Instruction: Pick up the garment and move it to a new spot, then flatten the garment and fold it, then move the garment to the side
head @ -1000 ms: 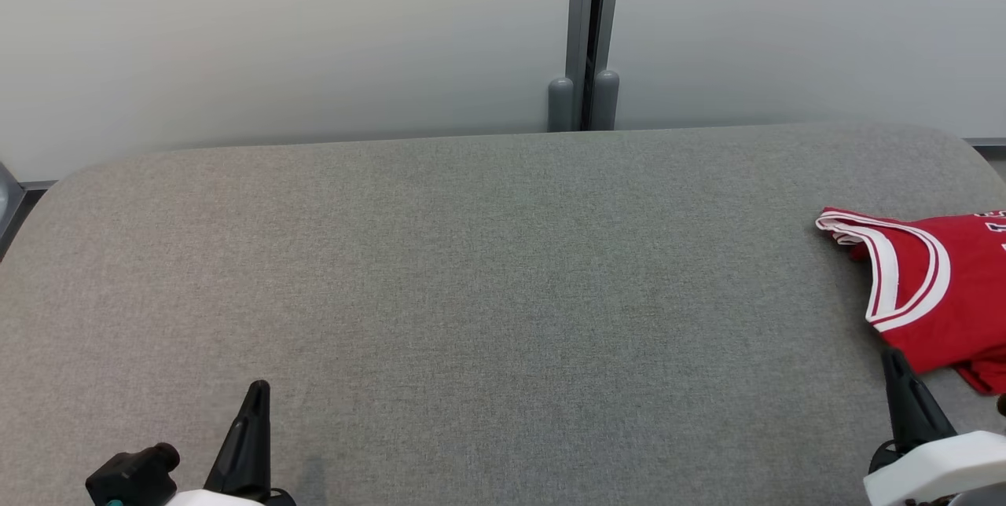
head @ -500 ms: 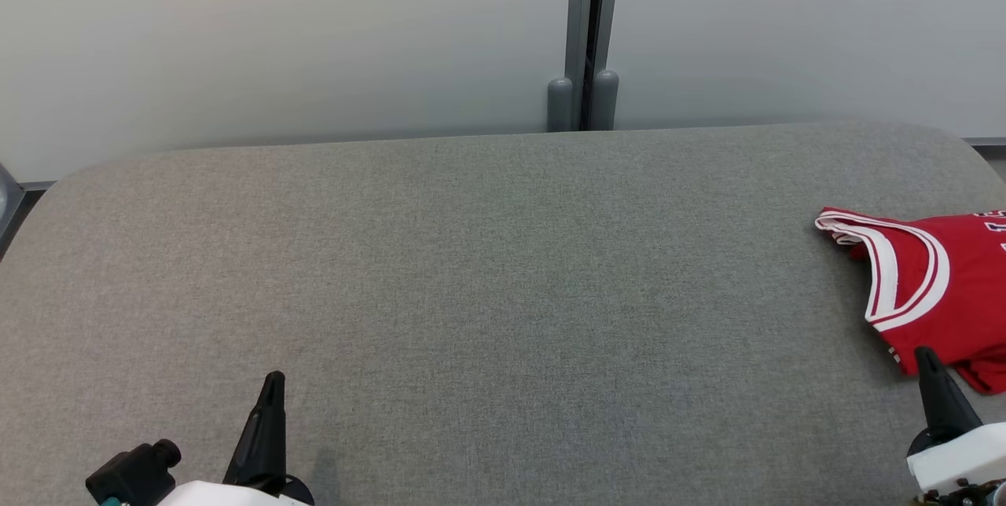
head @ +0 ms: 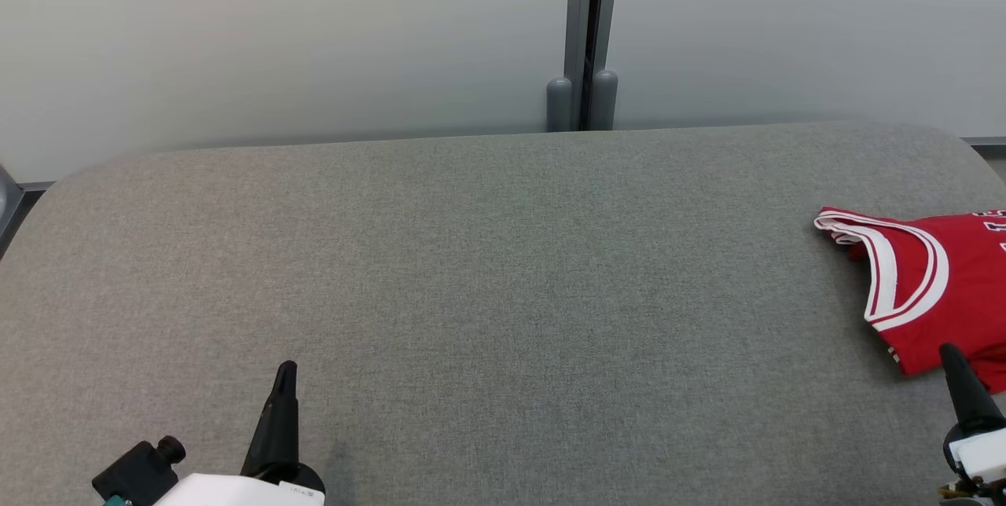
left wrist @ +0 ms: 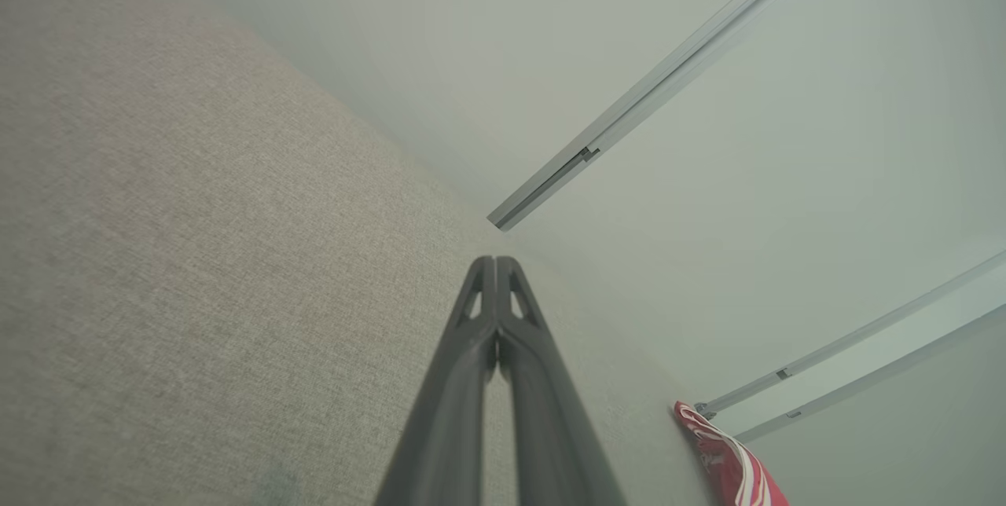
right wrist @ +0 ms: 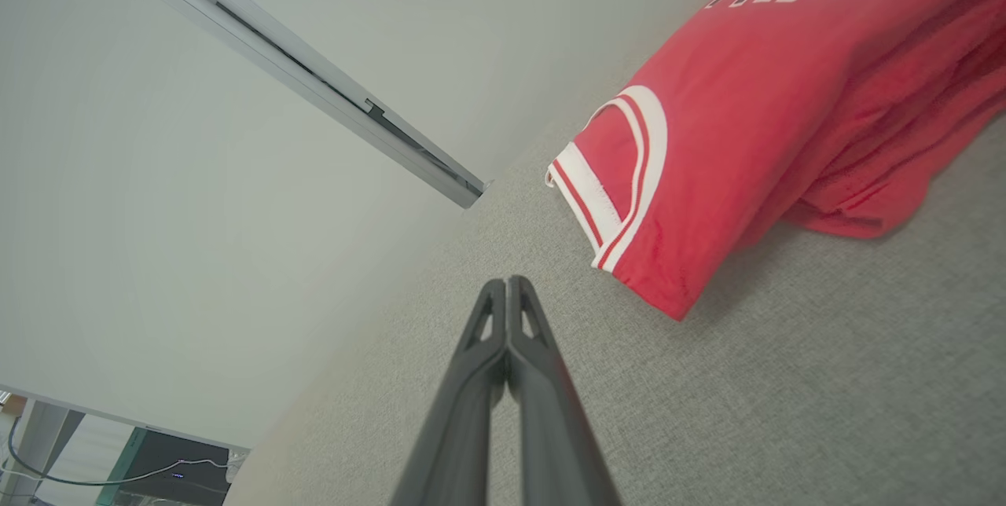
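The garment [head: 951, 286] is a red jersey with white-trimmed armholes, lying folded at the right edge of the grey padded table [head: 487, 270] and partly cut off by the head view's border. From the right wrist it appears as the garment [right wrist: 770, 105] with dark lettering, up and right of my right gripper [right wrist: 508, 282], whose fingers are pressed together and hold nothing. In the head view the right gripper [head: 949, 350] stands just in front of the jersey's near edge. My left gripper [head: 288, 368] is at the lower left, shut and empty, far from the cloth. A corner of the garment [left wrist: 727, 463] shows from the left wrist.
A pale wall runs behind the table, with a grey vertical post [head: 583, 34] at its middle. The table's far edge is rounded at both corners. A desk with cables [right wrist: 118, 467] shows low in the right wrist view.
The right gripper has moved to the right, staying at the jersey's near edge. The left gripper has shifted slightly right and forward. The garment has not moved.
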{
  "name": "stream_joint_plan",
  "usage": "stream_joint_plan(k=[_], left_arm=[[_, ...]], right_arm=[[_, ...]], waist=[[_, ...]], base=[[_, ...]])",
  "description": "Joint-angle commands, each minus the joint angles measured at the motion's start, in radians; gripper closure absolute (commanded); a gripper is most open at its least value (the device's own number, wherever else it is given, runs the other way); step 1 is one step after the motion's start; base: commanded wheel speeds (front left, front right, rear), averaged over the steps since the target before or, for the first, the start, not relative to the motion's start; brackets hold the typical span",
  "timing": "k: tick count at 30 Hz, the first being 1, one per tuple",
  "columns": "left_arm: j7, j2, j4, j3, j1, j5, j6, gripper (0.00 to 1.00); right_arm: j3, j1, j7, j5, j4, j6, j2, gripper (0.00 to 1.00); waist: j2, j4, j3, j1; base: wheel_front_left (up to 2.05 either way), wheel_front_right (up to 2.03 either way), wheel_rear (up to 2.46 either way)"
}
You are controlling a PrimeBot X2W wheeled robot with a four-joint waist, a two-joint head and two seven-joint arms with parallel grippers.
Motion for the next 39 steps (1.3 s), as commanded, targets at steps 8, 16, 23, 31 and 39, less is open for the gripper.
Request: stream_joint_plan(k=[8, 16, 23, 31, 39], left_arm=[[-0.009, -0.014, -0.007, -0.003, -0.040, -0.094, -0.024, 1.00], [-0.012, -0.030, -0.004, -0.008, -0.052, -0.165, -0.039, 1.00], [-0.015, -0.042, -0.002, -0.011, -0.057, -0.214, -0.050, 1.00], [-0.018, -0.055, 0.001, -0.016, -0.066, -0.276, -0.064, 1.00], [-0.021, -0.069, 0.004, -0.021, -0.075, -0.334, -0.075, 1.00]], right_arm=[[-0.050, -0.042, 0.056, 0.115, 0.014, 0.000, -0.018, 1.00], [-0.086, -0.055, 0.098, 0.201, 0.033, 0.000, -0.022, 1.00], [-0.110, -0.067, 0.128, 0.260, 0.044, 0.000, -0.024, 1.00], [-0.141, -0.079, 0.165, 0.334, 0.061, 0.001, -0.027, 1.00], [-0.170, -0.090, 0.201, 0.404, 0.074, 0.001, -0.030, 1.00]], waist=[[-0.0001, -0.001, 0.000, 0.0000], [-0.0001, -0.001, 0.000, 0.0000], [-0.0001, -0.002, 0.000, 0.0000], [-0.0001, -0.003, 0.000, 0.0000], [-0.0001, -0.003, 0.000, 0.0000]], base=[[0.00, 0.00, 0.00], [0.00, 0.00, 0.00], [0.00, 0.00, 0.00], [0.00, 0.00, 0.00], [0.00, 0.00, 0.00]])
